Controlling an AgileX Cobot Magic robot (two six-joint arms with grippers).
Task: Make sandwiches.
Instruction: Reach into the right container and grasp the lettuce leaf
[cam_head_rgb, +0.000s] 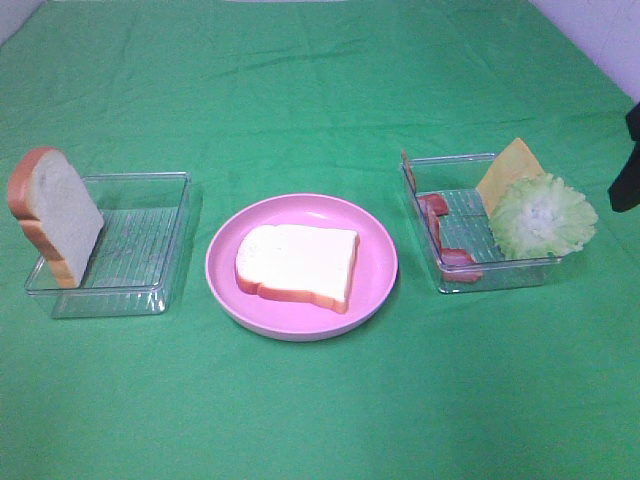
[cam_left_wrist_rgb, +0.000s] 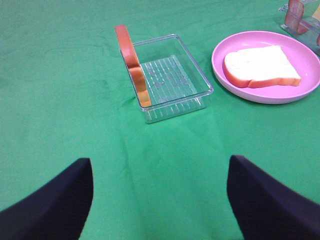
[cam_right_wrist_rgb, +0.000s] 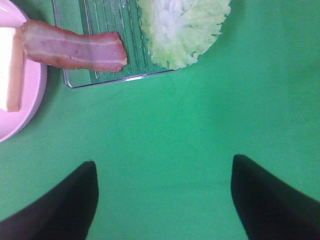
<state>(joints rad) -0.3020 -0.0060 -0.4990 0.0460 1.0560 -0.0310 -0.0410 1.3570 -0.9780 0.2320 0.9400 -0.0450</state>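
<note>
Plate (cam_head_rgb: 225, 270), frame centre: one bread slice (cam_head_rgb: 298, 263), flat.
Right tray (cam_head_rgb: 500, 275): bacon (cam_head_rgb: 437, 232), cheese (cam_head_rgb: 508, 168), lettuce (cam_head_rgb: 543, 215).
Your left gripper (cam_left_wrist_rgb: 159, 170), right gripper (cam_right_wrist_rgb: 164, 167): jaws apart, empty.

Our left gripper (cam_left_wrist_rgb: 160, 165) hangs above the green cloth (cam_left_wrist_rgb: 60, 100), jaws spread wide.
Beyond it we see a clear tray (cam_left_wrist_rgb: 167, 77) with an upright bread slice (cam_left_wrist_rgb: 132, 65) at its end, and near it a pink plate (cam_left_wrist_rgb: 250, 96) bearing a flat bread slice (cam_left_wrist_rgb: 261, 67).

Left claw (cam_left_wrist_rgb: 160, 167) spread wide, holding nothing, right claw (cam_right_wrist_rgb: 165, 165) spread wide, holding nothing
</note>
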